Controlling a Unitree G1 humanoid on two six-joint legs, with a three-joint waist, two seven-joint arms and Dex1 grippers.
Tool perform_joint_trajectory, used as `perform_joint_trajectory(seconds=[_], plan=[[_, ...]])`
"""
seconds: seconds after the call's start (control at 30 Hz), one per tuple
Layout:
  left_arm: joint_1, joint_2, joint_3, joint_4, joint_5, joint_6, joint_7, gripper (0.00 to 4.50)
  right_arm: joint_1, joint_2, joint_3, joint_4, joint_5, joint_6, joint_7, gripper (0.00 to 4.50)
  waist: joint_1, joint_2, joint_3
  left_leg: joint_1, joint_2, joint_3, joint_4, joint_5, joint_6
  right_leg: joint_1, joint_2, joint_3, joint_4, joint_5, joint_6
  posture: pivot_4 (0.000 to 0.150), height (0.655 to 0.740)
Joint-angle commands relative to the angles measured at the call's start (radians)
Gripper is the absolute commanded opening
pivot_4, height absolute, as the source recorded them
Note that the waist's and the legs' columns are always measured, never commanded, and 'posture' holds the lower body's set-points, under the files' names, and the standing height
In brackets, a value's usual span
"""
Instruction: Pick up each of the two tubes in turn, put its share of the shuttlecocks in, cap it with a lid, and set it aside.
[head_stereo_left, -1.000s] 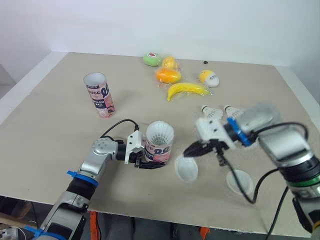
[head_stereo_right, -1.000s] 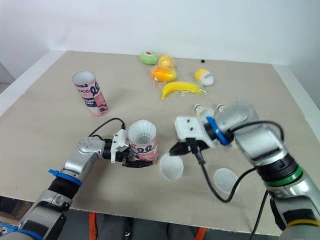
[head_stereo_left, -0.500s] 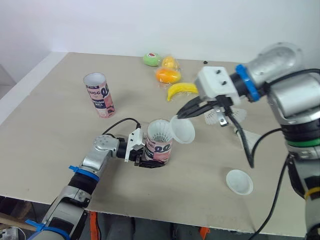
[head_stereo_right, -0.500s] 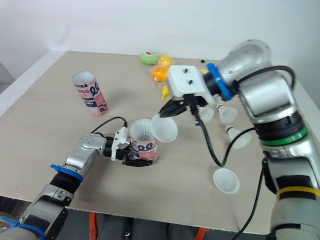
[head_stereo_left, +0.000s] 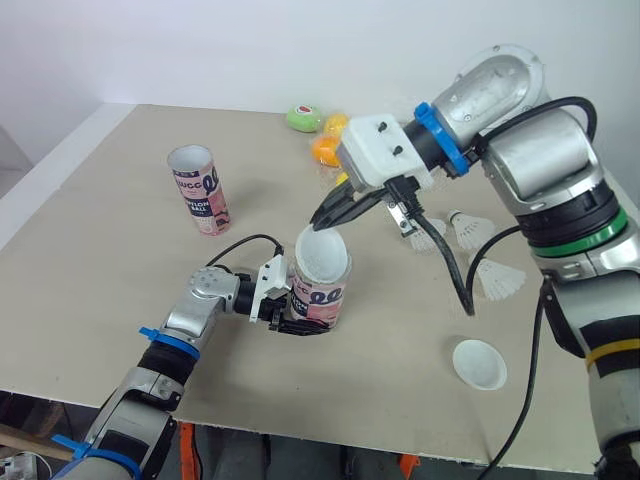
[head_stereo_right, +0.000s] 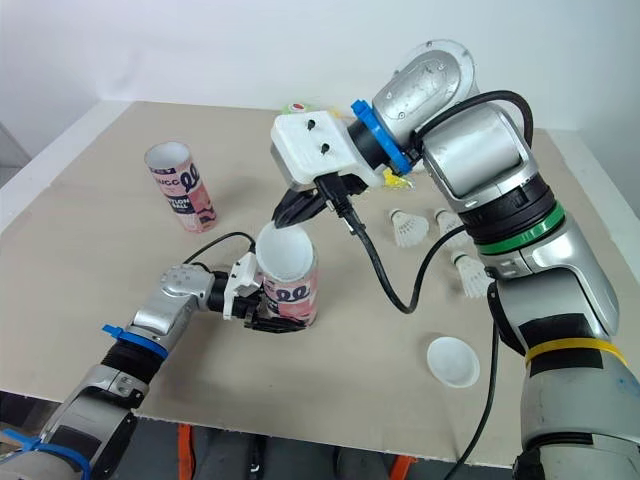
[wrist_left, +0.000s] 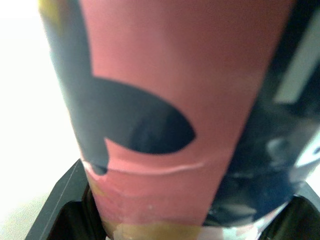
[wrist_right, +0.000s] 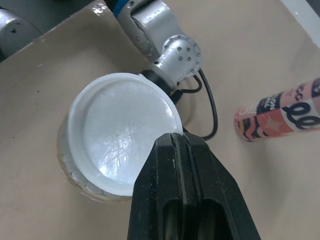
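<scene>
The beige surface (head_stereo_left: 90, 260) carried both tubes: the near tube (head_stereo_left: 320, 297) stood upright towards the front edge, and the far tube (head_stereo_left: 199, 189) stood open and well apart to the robot's left. The left pincer (head_stereo_left: 303, 322) was clenched low around the near tube, bracing it against the surface. The right pincer (wrist_right: 176, 141) was pinched tight on the rim of the white lid (wrist_right: 124, 142). It held the lid tilted over the near tube's mouth, one edge touching or nearly touching the rim and the other raised. To cap well, the lid probably needed levelling and centring first, since the right wrist view showed it offset, with part of the tube's rim showing past it. A straight downward press should then seat it, while the left pincer kept firm so the tube would not tip. The lid's thin rim could slip or cock sideways if pushed while tilted. The spare lid (head_stereo_left: 479, 363) lay to the right near the front edge, and loose shuttlecocks (head_stereo_left: 497, 281) lay beyond it, likely for the far tube.
</scene>
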Motion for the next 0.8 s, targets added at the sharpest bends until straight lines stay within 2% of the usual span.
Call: perform_joint_trajectory(seconds=[0.03,0.43,0.8], plan=[[0.025,0.018,-0.044,0.030,0.049,0.010,-0.013,3.10,-0.030,-0.037,0.022,-0.035,0.029,-0.030,0.041,0.12,0.000,0.000,0.000,0.000,0.000,0.000,0.000,0.000,0.000,0.000,0.000,0.000,0.000,0.000,0.000,0.150,0.6946],[0.021,0.012,-0.049,0.043,0.053,0.002,-0.014,3.10,-0.136,-0.028,0.075,0.083,0.057,-0.085,0.041,0.12,0.000,0.000,0.000,0.000,0.000,0.000,0.000,0.000,0.000,0.000,0.000,0.000,0.000,0.000,0.000,0.150,0.6946],[0.020,0.013,-0.045,0.057,0.055,-0.008,-0.009,3.10,-0.133,-0.075,0.137,0.037,0.109,-0.104,0.041,0.12,0.000,0.000,0.000,0.000,0.000,0.000,0.000,0.000,0.000,0.000,0.000,0.000,0.000,0.000,0.000,0.150,0.6946]])
